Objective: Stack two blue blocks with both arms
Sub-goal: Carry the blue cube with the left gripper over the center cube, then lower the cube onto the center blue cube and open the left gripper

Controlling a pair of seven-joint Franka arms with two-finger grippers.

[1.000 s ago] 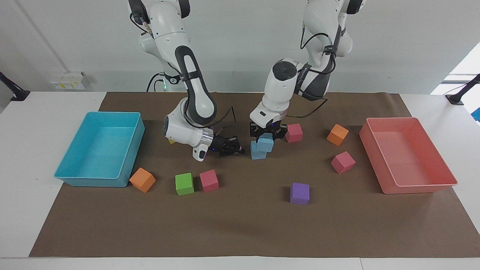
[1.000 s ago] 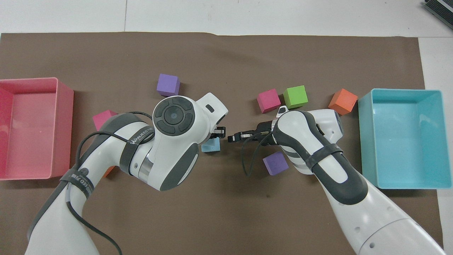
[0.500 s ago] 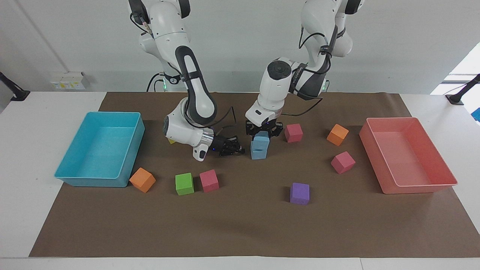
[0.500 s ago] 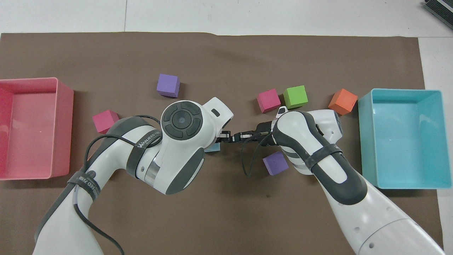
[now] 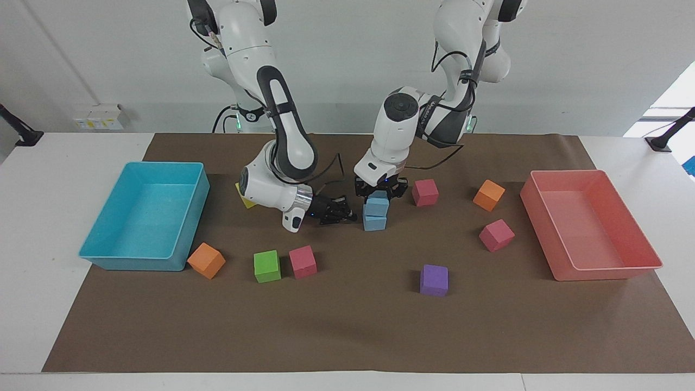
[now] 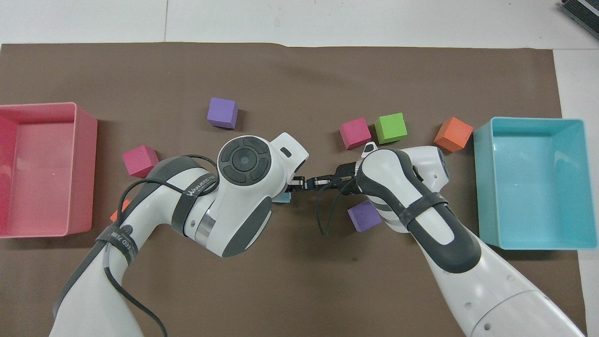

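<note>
Where the brown mat (image 5: 347, 326) covers a white table (image 5: 70, 304) set against a pale wall, one blue block (image 5: 377, 206) sits on another blue block (image 5: 374, 222) at the mat's middle. Left gripper (image 5: 381, 191) stands over the stack, fingers closed on the upper block. Right gripper (image 5: 339, 210) lies level just beside the stack toward the right arm's end; whether it is open cannot be told. A purple cube (image 5: 434, 279) lies farther from the robots than the stack. A turquoise tray (image 5: 190, 217) and a pink tray (image 5: 597, 271) occupy the mat's two ends.
</note>
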